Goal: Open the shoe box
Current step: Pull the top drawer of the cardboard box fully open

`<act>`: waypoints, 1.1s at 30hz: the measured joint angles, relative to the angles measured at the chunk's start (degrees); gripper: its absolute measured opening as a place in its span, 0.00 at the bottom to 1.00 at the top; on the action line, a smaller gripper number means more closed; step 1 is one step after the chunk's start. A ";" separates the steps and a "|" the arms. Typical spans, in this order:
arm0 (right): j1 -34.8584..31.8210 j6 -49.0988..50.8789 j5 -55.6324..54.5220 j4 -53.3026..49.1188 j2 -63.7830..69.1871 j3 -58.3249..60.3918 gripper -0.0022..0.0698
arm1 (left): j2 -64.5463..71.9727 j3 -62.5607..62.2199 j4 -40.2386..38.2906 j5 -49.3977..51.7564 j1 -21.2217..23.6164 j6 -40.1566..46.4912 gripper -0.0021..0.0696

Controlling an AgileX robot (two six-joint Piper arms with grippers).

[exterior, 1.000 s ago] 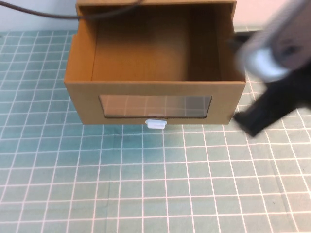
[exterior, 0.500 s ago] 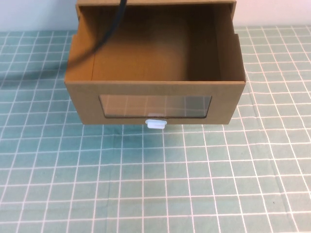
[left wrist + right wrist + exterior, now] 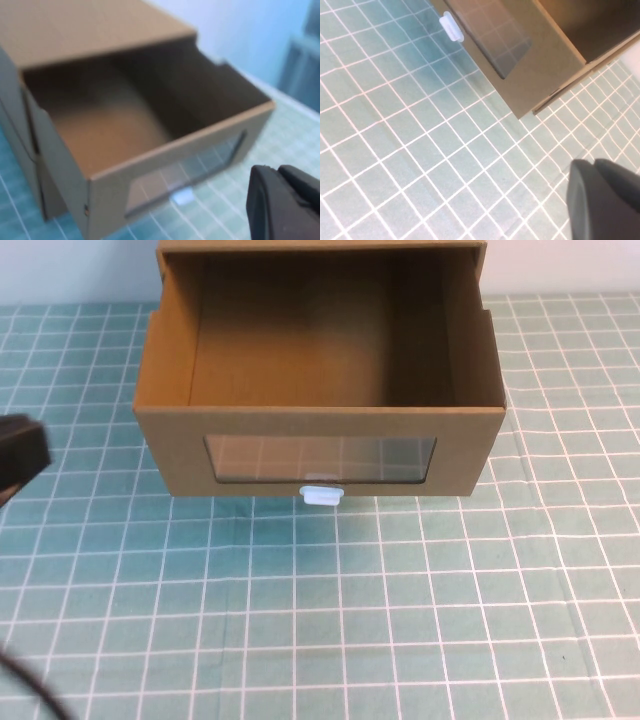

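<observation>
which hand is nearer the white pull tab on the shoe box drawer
Left, probably. The left hand is left of the shoe box, roughly level with the white pull tab. The right hand is outside the high view, farther off to the box's right.

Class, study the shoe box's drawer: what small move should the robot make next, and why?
Probably just retreat both arms: the shoe box drawer already stands pulled well out, its white tab free. The left gripper hangs beside the box's left front; the right gripper, shut, hovers over the mat off its right front, apart from it.
</observation>
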 joint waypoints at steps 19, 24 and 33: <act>0.00 0.00 0.09 1.35 0.00 0.00 0.01 | -7.57 10.25 -0.73 -7.36 0.00 0.00 0.02; 0.00 0.00 0.09 2.34 0.00 0.00 0.01 | -7.71 11.08 4.39 -8.71 0.00 0.00 0.02; 0.00 0.00 0.09 2.55 0.00 0.00 0.01 | -19.68 25.57 15.22 -21.84 1.45 -5.98 0.02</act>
